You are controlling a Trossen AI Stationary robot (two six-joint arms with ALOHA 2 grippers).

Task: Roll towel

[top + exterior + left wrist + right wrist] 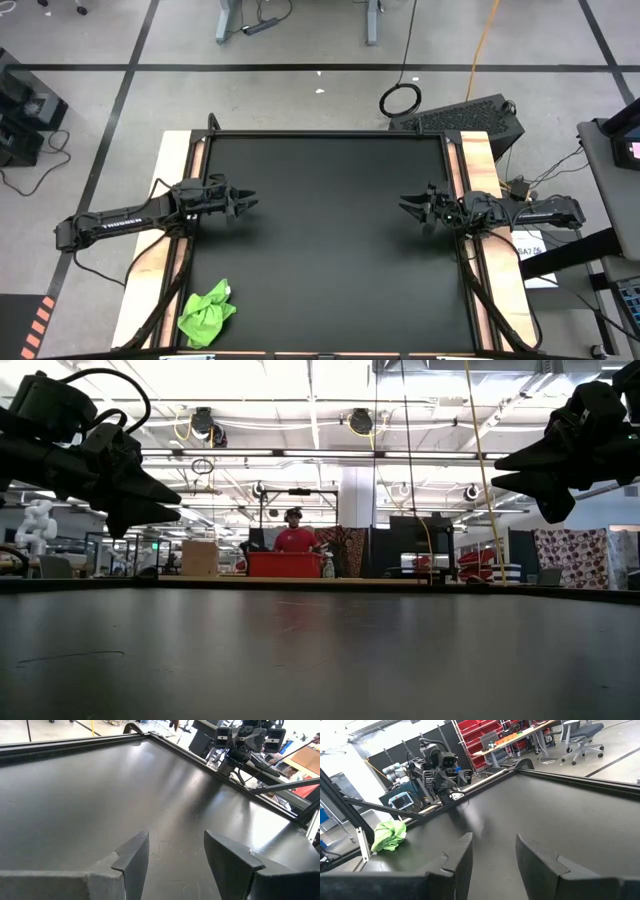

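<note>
The lime-green towel (206,314) lies crumpled in a heap at the near left corner of the black table (330,250), partly over the table's left edge; the right wrist view shows the towel (389,835) too. My left gripper (250,203) hovers open at the table's left side, pointing toward the right, well away from the towel, which lies on its near side. My right gripper (407,206) hovers open at the right side, pointing left. Nothing is between either pair of fingers (134,857) (462,855).
The table has a raised dark frame and wooden side strips (170,190). Beyond the far edge in the low view a person in a red shirt (294,536) stands behind a red bin (284,564). The black mat between the grippers is bare.
</note>
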